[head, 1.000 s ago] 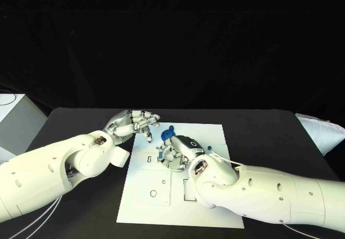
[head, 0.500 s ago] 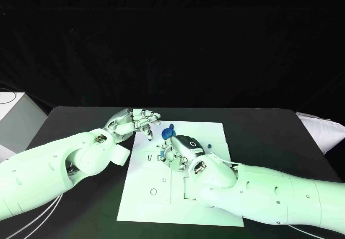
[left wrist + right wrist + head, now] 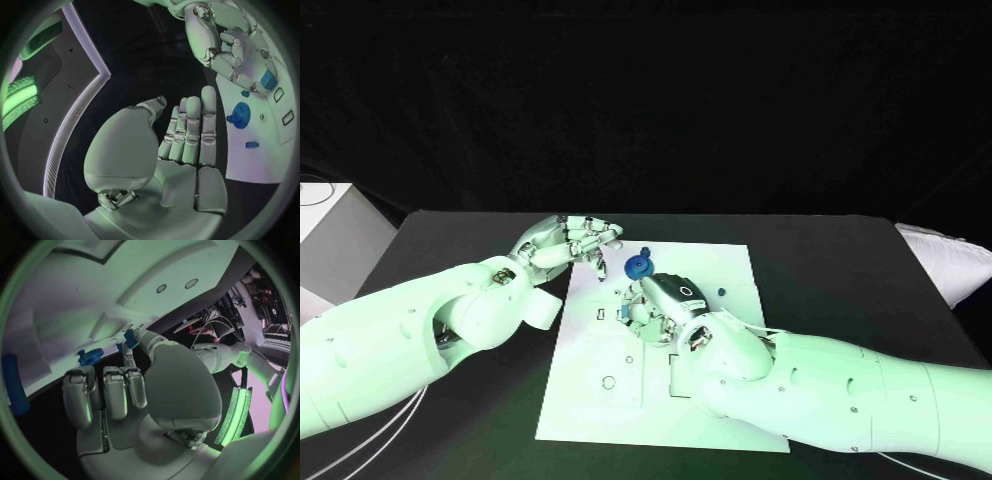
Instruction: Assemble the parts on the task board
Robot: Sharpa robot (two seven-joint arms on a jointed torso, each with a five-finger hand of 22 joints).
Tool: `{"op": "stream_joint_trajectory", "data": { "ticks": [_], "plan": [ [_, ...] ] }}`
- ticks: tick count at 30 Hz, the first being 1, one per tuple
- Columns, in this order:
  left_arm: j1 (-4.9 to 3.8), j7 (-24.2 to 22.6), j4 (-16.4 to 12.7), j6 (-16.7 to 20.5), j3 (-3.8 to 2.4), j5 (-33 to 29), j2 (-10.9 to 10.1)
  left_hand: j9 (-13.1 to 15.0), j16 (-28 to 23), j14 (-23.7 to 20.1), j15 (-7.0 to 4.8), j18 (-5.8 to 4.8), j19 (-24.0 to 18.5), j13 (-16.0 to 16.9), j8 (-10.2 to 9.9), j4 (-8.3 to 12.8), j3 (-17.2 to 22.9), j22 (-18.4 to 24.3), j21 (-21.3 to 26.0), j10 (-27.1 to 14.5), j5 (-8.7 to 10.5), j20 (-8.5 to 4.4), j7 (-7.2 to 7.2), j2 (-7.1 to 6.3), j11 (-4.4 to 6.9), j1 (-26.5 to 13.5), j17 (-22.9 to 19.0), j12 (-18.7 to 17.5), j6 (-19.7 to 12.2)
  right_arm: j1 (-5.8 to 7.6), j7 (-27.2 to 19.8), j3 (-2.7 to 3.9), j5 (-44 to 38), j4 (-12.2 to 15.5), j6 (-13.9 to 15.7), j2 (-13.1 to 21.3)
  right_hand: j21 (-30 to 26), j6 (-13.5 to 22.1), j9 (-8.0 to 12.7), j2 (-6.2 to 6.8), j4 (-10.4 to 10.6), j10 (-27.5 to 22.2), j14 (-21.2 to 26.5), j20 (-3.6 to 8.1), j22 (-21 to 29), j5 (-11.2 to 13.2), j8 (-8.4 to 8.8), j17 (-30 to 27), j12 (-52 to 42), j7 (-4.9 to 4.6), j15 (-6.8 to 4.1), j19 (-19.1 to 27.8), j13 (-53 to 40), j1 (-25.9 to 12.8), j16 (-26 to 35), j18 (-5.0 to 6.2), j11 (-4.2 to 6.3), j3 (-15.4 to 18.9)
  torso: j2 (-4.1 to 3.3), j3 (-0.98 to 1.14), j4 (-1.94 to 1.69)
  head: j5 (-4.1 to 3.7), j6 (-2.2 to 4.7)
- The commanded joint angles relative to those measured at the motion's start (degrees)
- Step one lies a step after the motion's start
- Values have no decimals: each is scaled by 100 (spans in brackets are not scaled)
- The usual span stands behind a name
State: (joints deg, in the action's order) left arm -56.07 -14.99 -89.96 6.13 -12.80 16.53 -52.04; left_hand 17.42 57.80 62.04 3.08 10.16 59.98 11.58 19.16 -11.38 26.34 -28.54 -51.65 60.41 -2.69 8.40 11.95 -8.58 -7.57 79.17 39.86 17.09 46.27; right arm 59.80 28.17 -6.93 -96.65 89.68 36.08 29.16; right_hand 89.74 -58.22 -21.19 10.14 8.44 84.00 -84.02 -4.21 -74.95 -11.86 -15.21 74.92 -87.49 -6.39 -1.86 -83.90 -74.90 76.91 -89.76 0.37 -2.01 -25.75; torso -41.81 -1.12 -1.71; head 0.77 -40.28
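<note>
my right hand (image 3: pixel 664 305) over white board (image 3: pixel 718 400) middle, pinching small blue part (image 3: pixel 130 338) at fingertips. my left hand (image 3: pixel 568 243) at board's far left corner, fingers loosely spread, holding nothing. blue gear (image 3: pixel 638 266) on board between hands. no writing legible.

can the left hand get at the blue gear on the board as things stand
Probably yes. The left hand hovers open at the task board's far left edge, and the blue gear lies just beside it with bare board between. The right hand sits nearer the robot, not across that path.
</note>
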Motion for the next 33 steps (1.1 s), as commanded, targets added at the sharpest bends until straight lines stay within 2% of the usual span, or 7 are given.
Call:
{"op": "stream_joint_trajectory", "data": {
  "ticks": [1,33],
  "plan": [
    [-2,-17,-11,-96,-4,-1,14,7,27,-40,13,38,-34,7,35,8,39,-5,-33,-22,-20,0,14,22,1,-21,-6,33,-35,-15,-5,-4,-120,-32,-84,-17,13,-26,-238,10,-3,374,-598,43,-1493,-33,-27,1508,4,14,-34,-604,-1286,-48,-24,-34,26,-22,-2,1,2,13,-5],
    [-2,-15,-1,-114,-4,-1,17,17,35,-41,15,39,-49,18,47,7,49,-13,-54,-34,-20,3,13,24,1,-38,-12,58,-41,-48,-38,-22,-199,-174,-128,-46,-12,98,-218,169,-15,320,-598,32,-1473,15,-13,1508,65,-29,-12,-592,-1236,-158,-24,-27,-7,-14,1,3,5,17,-48]
  ]
}}
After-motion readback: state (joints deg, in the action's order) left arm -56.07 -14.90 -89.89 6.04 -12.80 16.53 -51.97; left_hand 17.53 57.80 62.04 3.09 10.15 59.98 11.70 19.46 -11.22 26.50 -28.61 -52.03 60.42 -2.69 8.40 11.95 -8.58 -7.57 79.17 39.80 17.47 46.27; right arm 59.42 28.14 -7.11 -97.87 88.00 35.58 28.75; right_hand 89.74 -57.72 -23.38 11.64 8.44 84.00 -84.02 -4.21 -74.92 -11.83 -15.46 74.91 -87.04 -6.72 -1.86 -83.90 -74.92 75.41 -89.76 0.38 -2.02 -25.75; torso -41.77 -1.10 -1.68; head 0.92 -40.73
